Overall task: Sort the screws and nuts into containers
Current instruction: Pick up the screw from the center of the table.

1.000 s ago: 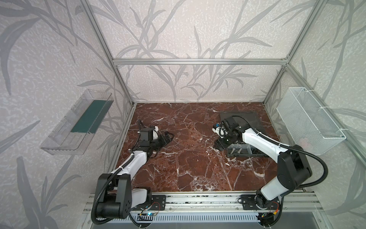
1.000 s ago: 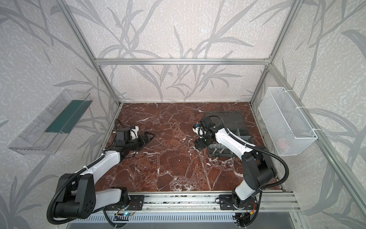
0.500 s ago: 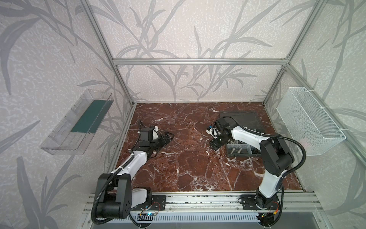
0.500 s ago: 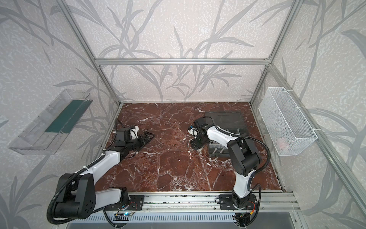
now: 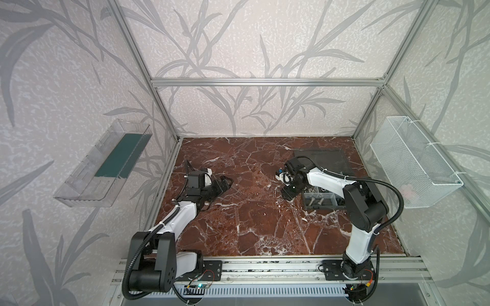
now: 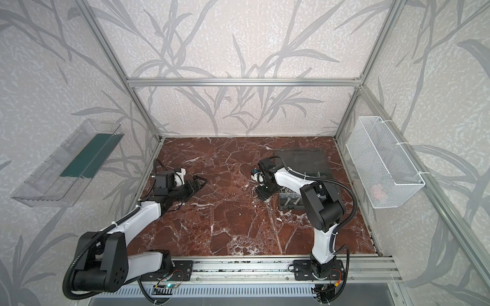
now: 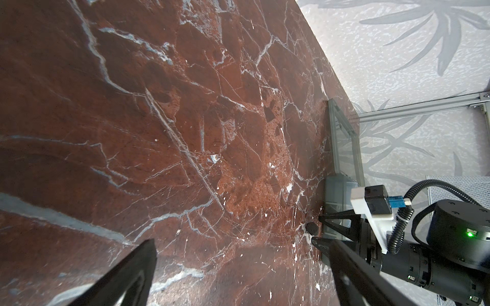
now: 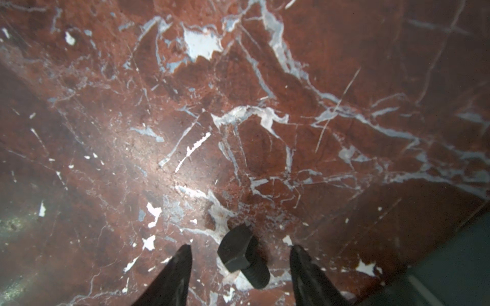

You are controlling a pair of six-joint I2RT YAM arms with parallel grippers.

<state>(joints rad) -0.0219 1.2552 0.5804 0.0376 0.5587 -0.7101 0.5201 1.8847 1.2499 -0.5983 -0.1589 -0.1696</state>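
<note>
A short black hex-head screw (image 8: 240, 254) lies on the marble table just left of the organiser box. My right gripper (image 8: 241, 249) is down over it, open, with one finger on each side and a gap to both. The left wrist view shows the same screw (image 7: 312, 228) between those fingertips. In both top views the right gripper (image 5: 287, 194) (image 6: 265, 193) is beside the containers (image 5: 320, 208) (image 6: 291, 207). Silver screws (image 5: 315, 201) lie in a near compartment. My left gripper (image 5: 225, 182) (image 7: 241, 243) is open and holds nothing, low over the table's left side. I see no nuts.
The box's flat dark lid (image 5: 320, 159) lies behind the compartments. A white wire-mesh basket (image 5: 413, 164) hangs on the right wall and a clear tray with a green strip (image 5: 106, 164) on the left wall. A corner of the grey box (image 8: 450, 265) is close to the right fingers.
The right arm has folded in and brought its gripper a little left and down to the table beside the box. Its jaws have narrowed around the black screw. The left arm has not moved.
</note>
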